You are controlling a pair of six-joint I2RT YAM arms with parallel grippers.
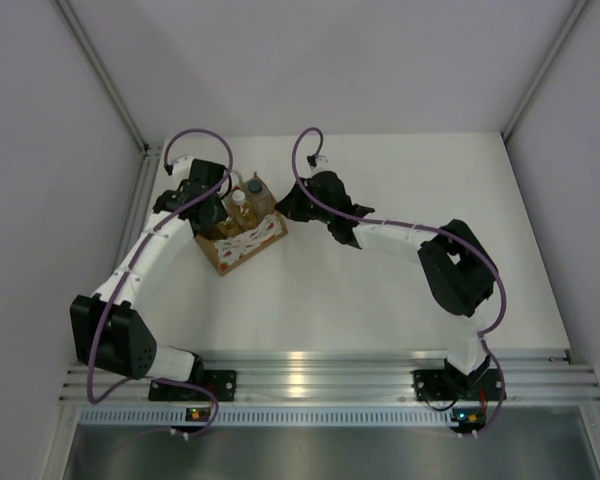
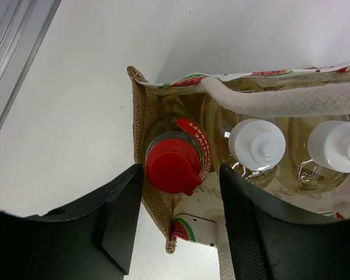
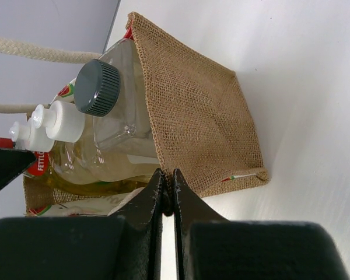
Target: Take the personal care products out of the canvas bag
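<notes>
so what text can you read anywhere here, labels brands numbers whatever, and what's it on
"FETTL": white letters on the red label of the yellow bottle, partly hidden by the left gripper finger in the right wrist view.
Same label in the left wrist view: letters curved and blurred, unreadable.
canvas bag: printed pattern only, no words to read.
white-capped bottles and grey-capped bottle: no readable text.

The white-and-black left arm [image 1: 145, 255] reaches forward from its base, and the black two-finger left gripper [image 2: 181, 175] points down. Its jaws are parted, one finger on each side of the red cap of a yellow plastic bottle [image 2: 172, 166], with a gap between the cap and one finger. The right arm [image 1: 400, 240] folds at the elbow and stretches across. The black right gripper [image 3: 168, 178] has its jaws pressed flat together, tips at the rim of the tan burlap canvas bag [image 3: 204, 111].
</notes>
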